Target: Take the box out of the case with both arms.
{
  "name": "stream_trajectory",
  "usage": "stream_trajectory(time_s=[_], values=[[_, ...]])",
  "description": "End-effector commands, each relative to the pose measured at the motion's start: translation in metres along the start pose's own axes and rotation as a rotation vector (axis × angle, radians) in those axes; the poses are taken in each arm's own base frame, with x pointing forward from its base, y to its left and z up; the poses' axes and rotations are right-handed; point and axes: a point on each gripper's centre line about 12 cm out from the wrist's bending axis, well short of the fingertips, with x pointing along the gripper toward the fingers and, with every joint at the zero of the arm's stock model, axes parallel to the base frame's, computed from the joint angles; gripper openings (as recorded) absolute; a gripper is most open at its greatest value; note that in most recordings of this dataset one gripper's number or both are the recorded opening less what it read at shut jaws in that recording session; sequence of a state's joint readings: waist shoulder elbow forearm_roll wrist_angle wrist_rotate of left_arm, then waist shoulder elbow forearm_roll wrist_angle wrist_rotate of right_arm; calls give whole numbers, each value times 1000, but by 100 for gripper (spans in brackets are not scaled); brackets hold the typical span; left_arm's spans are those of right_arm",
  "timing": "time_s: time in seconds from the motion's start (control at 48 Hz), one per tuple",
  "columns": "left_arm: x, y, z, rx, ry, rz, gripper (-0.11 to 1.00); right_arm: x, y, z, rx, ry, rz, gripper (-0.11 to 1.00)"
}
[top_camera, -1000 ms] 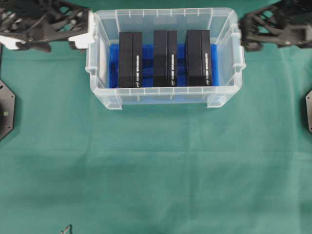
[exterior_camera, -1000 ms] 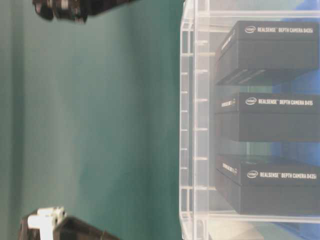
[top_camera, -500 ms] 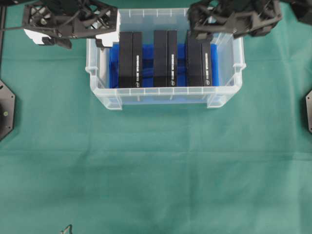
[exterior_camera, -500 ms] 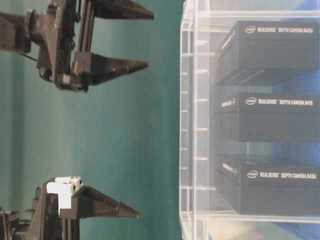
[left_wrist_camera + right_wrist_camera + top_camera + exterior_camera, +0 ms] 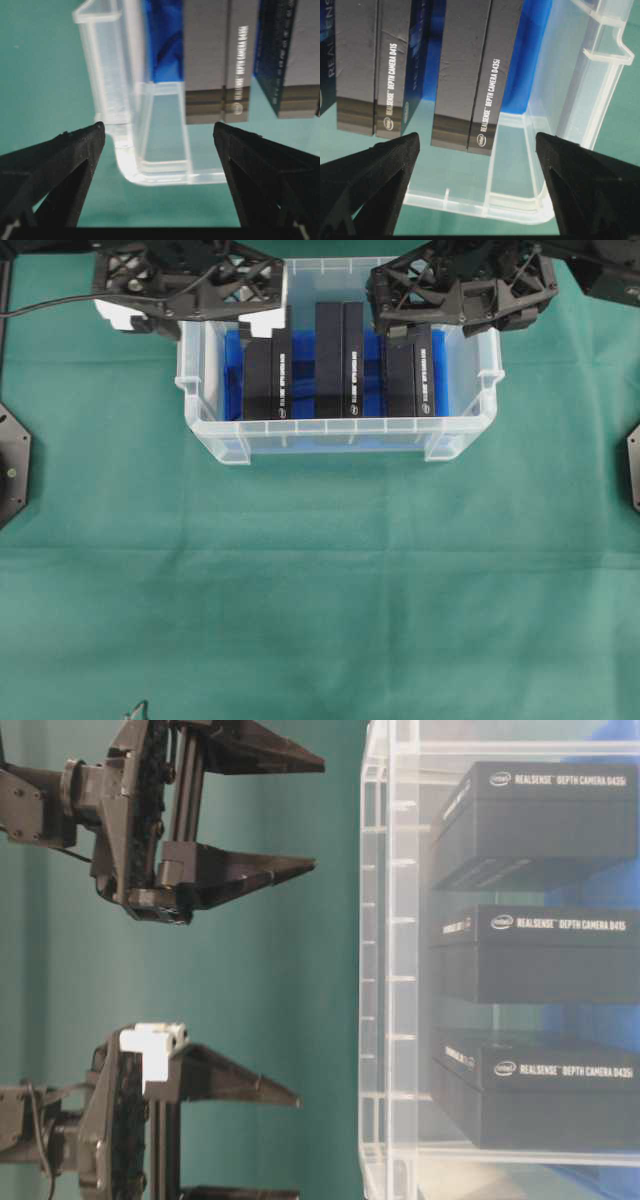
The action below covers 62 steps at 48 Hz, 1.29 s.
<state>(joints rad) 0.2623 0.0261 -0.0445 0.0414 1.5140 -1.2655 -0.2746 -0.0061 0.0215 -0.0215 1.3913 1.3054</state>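
Below both open grippers (image 5: 285, 302), case (image 5: 340, 435)

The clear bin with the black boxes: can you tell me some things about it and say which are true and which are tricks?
1. Three black boxes stand in the clear bin. True.
2. The bin has a red sheet on its bottom. False: the sheet is blue.
3. The left gripper is squeezing a box. False: its jaws are wide open and hold nothing.
4. The right gripper is open too. True.
5. The bin sits on a green cloth. True.
6. One box already lies outside the bin. False: all three are inside.
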Motion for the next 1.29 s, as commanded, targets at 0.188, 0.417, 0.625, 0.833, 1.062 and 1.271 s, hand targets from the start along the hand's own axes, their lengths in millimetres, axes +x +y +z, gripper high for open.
stream_trajectory(time_s=[0.188, 0.417, 0.625, 0.833, 1.062, 1.271], values=[[-8, -10, 1, -16, -27, -69, 85, -7, 9, 2, 6, -4, 37, 94], [-3, -14, 0, -12, -25, -68, 85, -3, 18, 5, 6, -5, 38, 94], [2, -19, -1, -3, -28, -77, 85, 0, 19, 5, 6, -3, 33, 94], [5, -22, -2, 4, -24, -72, 85, 1, 20, 5, 8, -2, 31, 94], [9, -25, 0, 4, -28, -78, 85, 1, 19, 5, 13, -3, 29, 94], [9, -25, -1, 6, -26, -78, 85, 1, 19, 6, 15, -4, 27, 94]])
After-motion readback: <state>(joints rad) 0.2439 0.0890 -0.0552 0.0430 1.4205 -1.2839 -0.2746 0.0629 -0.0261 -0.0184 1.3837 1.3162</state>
